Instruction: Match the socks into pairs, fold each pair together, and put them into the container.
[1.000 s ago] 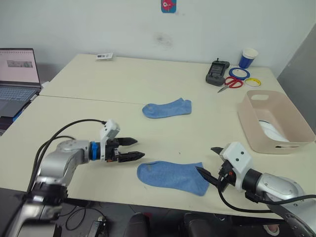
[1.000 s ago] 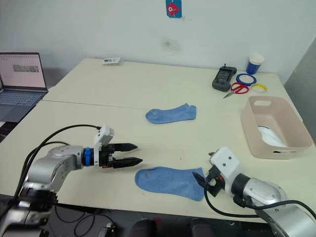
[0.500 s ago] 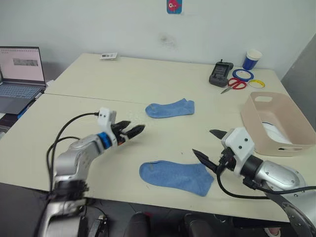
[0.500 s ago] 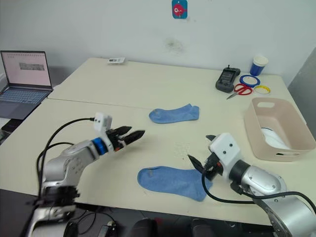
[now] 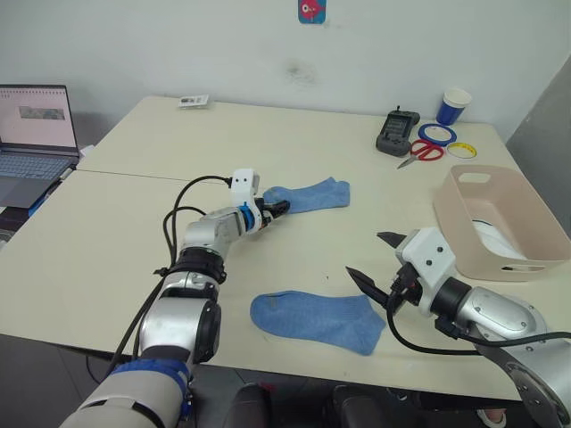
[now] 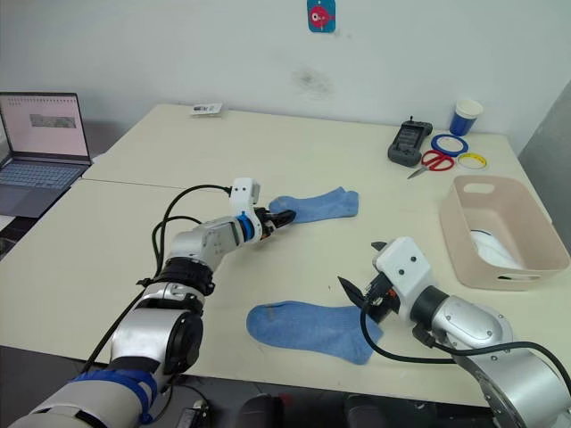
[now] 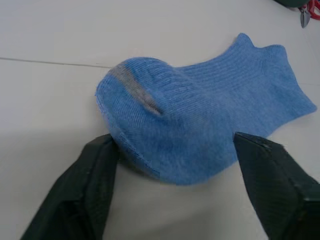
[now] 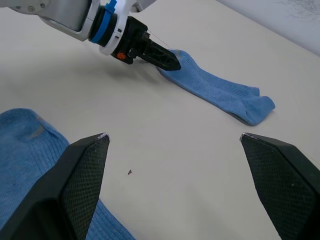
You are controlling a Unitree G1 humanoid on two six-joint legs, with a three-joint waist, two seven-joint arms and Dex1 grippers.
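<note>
The left end effector (image 5: 278, 209) has reached across the desk (image 5: 134, 223) from lower left to the far sock (image 5: 308, 193) at frame centre, its fingers (image 7: 95, 190) apart astride the toe end. The right end effector (image 5: 379, 260), lower right, hangs open just beside the near sock (image 5: 317, 320), which lies close to the desk's front edge. The tub (image 5: 496, 218) sits at right; bare desk lies between the socks.

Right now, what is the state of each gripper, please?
Left gripper: open, fingers either side of the far blue sock's toe, not closed on it.
Right gripper: open, holding nothing, above the table beside the near blue sock.
</note>
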